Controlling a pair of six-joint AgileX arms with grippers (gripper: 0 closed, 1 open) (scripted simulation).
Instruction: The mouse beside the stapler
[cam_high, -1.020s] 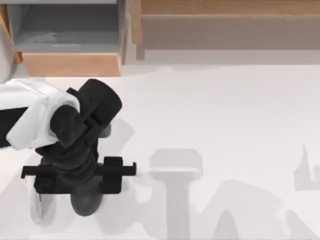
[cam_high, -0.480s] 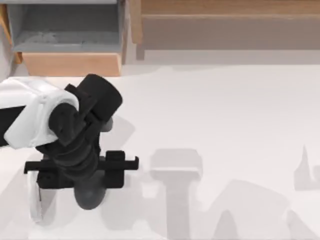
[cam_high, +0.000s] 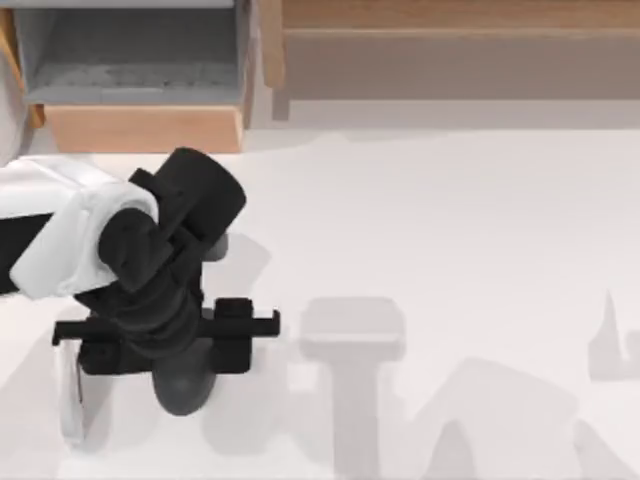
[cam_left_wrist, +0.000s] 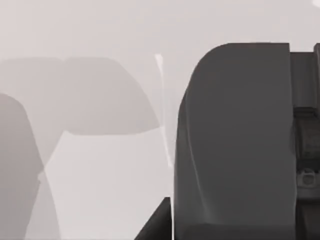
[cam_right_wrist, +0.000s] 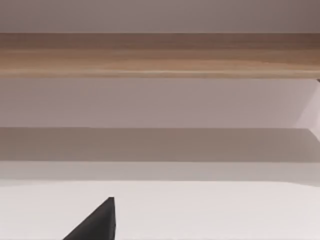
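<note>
The dark grey oval mouse (cam_high: 183, 387) is at the table's front left, its upper part hidden under my left gripper (cam_high: 165, 352). The gripper's black crossbar spans it and the fingers are shut on the mouse's sides. In the left wrist view the mouse (cam_left_wrist: 235, 145) looms close, with a black fingertip (cam_left_wrist: 156, 225) at its edge. The slim white stapler (cam_high: 68, 395) lies just left of the mouse, lengthwise toward the front edge and partly under the crossbar's left end. In the right wrist view, a black fingertip (cam_right_wrist: 97, 222) of my right gripper points over bare table toward the back.
A grey-lined wooden box (cam_high: 140, 125) stands at the back left and a long wooden ledge (cam_high: 450, 55) runs along the back. Arm shadows fall across the white table (cam_high: 480, 230) at centre and right.
My left gripper has shifted slightly right and toward the back, and the mouse has moved with it. The stapler has stayed in place.
</note>
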